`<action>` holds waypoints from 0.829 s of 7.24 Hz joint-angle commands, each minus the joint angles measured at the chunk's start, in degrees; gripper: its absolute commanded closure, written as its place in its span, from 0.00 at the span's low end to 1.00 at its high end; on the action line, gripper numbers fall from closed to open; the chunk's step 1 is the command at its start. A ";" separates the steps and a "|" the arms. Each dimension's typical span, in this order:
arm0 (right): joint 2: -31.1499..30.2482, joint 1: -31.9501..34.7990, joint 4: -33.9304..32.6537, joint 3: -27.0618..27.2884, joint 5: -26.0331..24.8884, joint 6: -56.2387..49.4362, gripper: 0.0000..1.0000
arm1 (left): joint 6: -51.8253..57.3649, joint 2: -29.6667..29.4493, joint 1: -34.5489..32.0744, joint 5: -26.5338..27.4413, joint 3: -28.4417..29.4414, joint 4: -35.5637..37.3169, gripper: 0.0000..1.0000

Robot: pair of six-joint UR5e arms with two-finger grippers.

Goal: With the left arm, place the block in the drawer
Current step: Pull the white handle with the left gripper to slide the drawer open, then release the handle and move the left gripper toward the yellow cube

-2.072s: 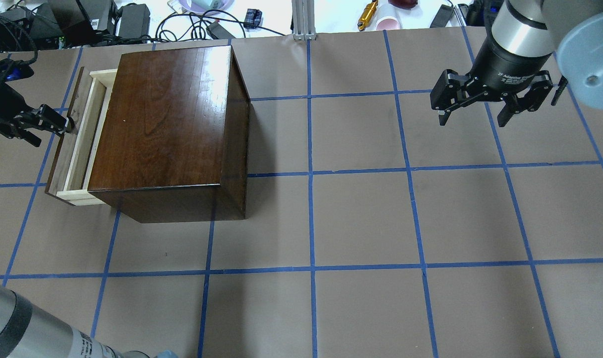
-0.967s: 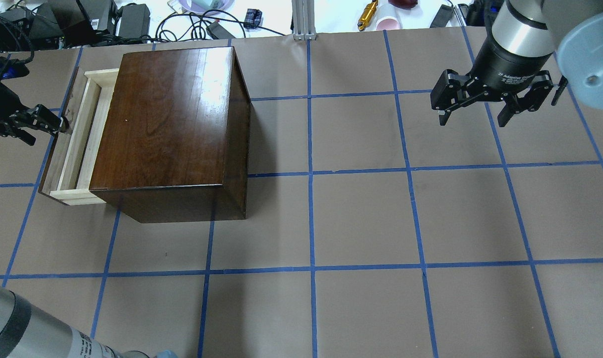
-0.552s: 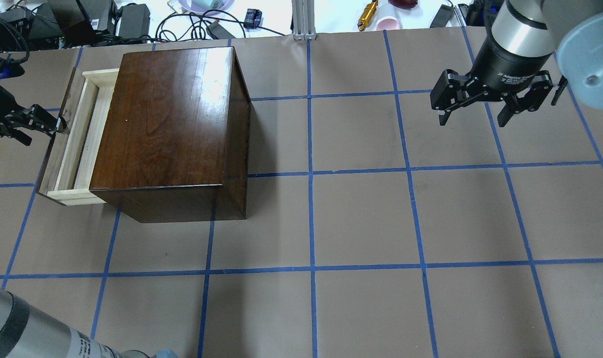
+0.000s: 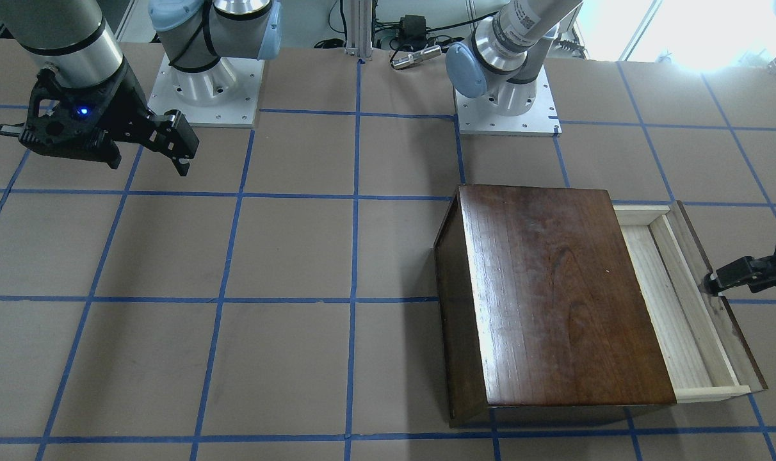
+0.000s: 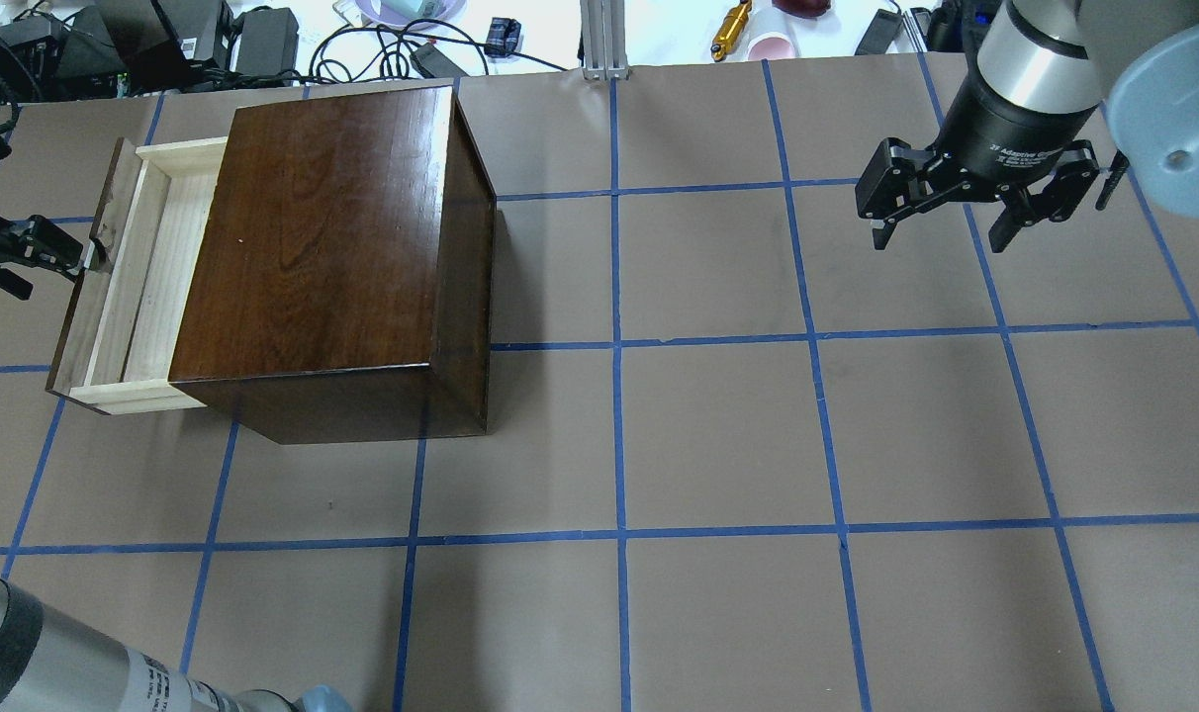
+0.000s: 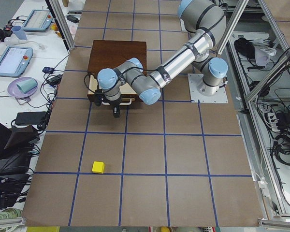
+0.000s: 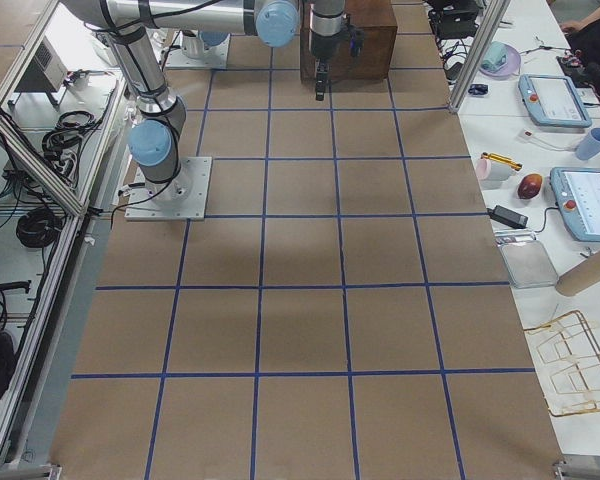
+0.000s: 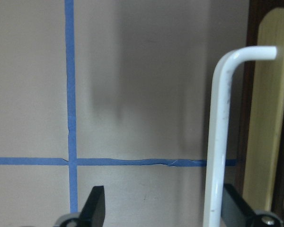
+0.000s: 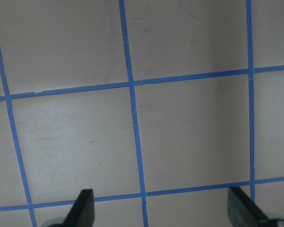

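At the table's (image 5: 718,425) left end we see the block (image 6: 98,167), small, bright yellow and flat-faced, lying on the brown paper well apart from the left gripper (image 8: 161,208) and farther left than it. That gripper's fingers stand apart with the white handle (image 8: 217,142) between them, at the dark front of the drawer (image 5: 115,297), whose pale tray juts partly out of the cabinet (image 5: 332,237). Far right, the right gripper (image 5: 941,240) hangs with fingers spread, holding nothing.
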 commanded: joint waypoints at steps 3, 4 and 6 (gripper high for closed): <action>0.00 0.00 0.00 0.00 0.01 0.00 0.00 | -1.76 1.10 0.22 -3.98 0.12 -0.95 0.00; 0.00 0.00 0.00 0.00 -0.07 0.00 0.00 | -1.76 1.71 0.13 -4.16 0.12 -1.57 0.00; 0.00 0.00 0.00 0.00 0.01 0.00 0.00 | -0.98 1.38 0.31 -3.64 2.90 -2.01 0.00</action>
